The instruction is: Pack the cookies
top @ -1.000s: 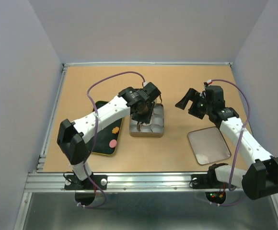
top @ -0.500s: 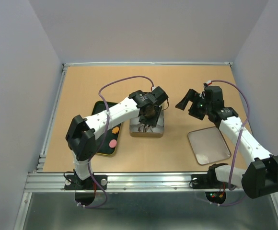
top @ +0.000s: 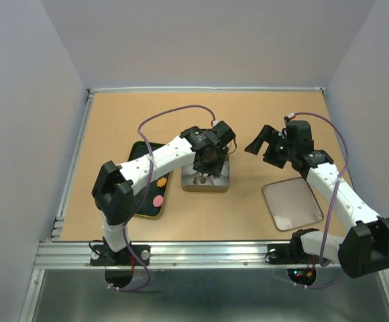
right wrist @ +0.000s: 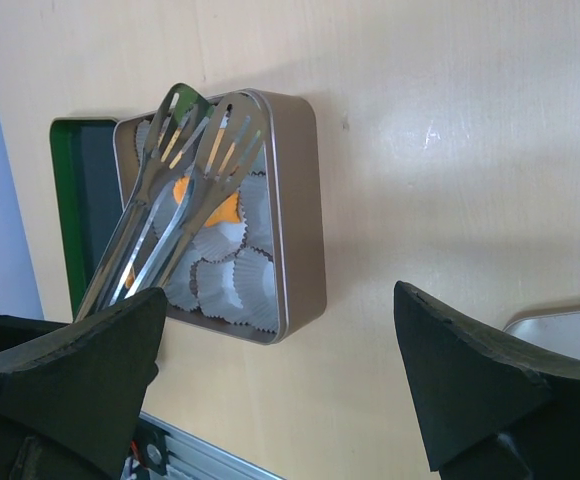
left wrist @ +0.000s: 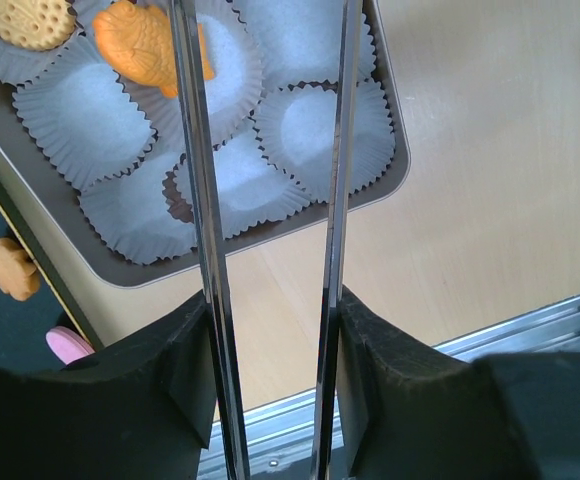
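Cookies [left wrist: 155,50] sat in the tin's [right wrist: 303,200] cups [left wrist: 315,130], upper left; two waited on the tray [right wrist: 80,200]. Left hand [left wrist: 270,320], clenched on tongs [left wrist: 195,150], had swung rightward over the tin, likely post-drop. Right hand [right wrist: 280,300] hung released.

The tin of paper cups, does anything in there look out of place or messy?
Slightly. The paper cups in the tin overlap instead of sitting in neat rows, and a dark brown piece beside the tongs seems tucked under a cup rather than in one. The orange fish cookie sits off-centre, over the edge of its cup.
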You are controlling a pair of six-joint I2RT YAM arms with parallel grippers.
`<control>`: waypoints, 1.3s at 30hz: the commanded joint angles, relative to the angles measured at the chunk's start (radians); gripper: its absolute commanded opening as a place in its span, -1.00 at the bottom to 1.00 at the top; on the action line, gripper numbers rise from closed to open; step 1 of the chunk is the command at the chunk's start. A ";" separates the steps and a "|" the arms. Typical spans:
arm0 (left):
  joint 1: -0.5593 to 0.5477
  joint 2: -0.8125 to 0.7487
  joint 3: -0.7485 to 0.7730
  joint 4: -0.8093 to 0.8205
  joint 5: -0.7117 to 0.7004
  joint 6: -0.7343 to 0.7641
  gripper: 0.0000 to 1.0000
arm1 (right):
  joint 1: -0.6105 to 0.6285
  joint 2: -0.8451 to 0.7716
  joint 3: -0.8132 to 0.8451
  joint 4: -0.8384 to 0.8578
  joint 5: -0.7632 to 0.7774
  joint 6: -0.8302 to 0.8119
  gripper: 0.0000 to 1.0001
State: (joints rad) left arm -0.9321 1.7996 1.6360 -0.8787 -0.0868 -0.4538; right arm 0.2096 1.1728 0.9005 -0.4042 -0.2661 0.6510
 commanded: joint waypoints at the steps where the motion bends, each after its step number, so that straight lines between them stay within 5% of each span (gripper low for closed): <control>1: -0.004 -0.011 0.028 0.003 -0.036 0.009 0.06 | -0.007 0.001 0.000 0.007 -0.010 -0.007 1.00; 15: 0.013 -0.164 0.062 -0.161 -0.165 -0.031 0.07 | -0.007 0.013 -0.006 0.010 -0.019 -0.005 1.00; 27: 0.076 -0.704 -0.450 -0.240 -0.055 -0.177 0.07 | -0.007 0.047 -0.009 0.028 -0.056 0.009 1.00; 39: 0.121 -0.881 -0.705 -0.241 0.025 -0.238 0.08 | -0.007 0.013 -0.035 0.033 -0.076 0.018 1.00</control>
State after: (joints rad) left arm -0.8211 0.9478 0.9562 -1.1206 -0.0765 -0.6624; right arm 0.2096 1.2278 0.8974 -0.4004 -0.3290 0.6624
